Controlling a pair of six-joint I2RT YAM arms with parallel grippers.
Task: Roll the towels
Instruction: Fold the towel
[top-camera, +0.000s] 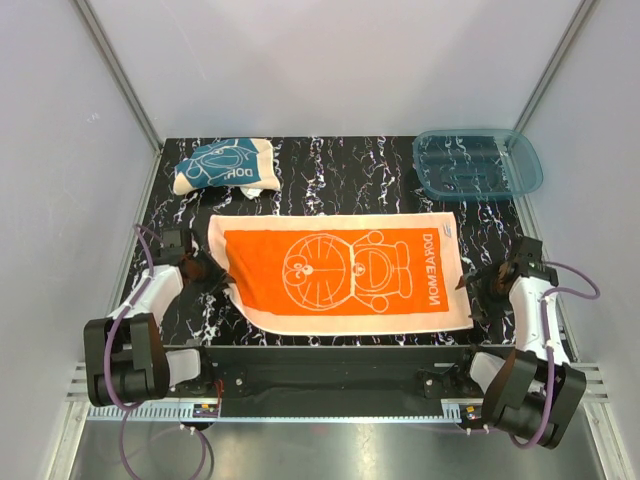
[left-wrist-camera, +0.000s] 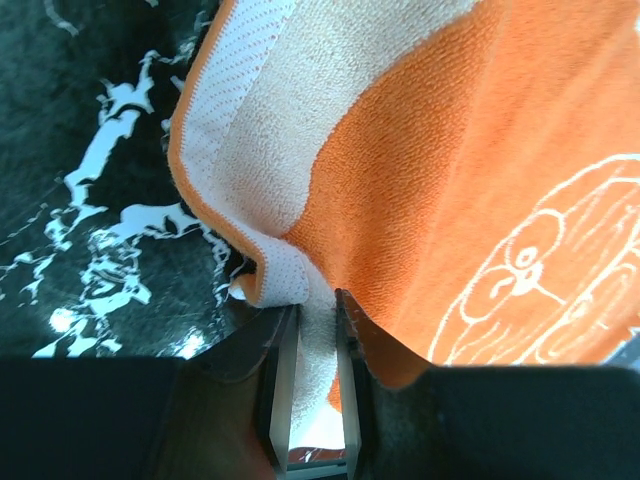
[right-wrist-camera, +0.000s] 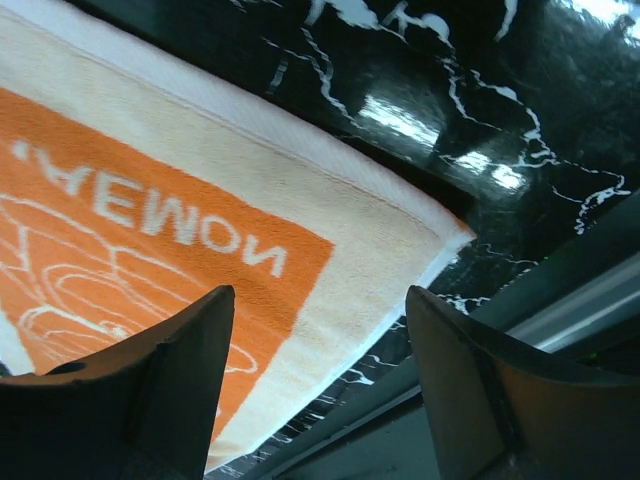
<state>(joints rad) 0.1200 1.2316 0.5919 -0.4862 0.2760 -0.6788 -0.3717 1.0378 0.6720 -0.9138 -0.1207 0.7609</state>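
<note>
Between left fingers (left-wrist-camera: 277, 392), orange towel (left-wrist-camera: 450, 140) edge; right fingers (right-wrist-camera: 170, 390) near corner

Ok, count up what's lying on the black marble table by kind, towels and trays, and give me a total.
Towels: 2, the bright orange cloth towel spread out and the dark teal cloth towel bunched up
Trays: 1, the translucent blue plastic tray
Total: 3

Nappy cloth orange towel (top-camera: 340, 275), glossy marble-patterned table (top-camera: 330, 195), and a blue tray (top-camera: 477, 162) of translucent plastic.
</note>
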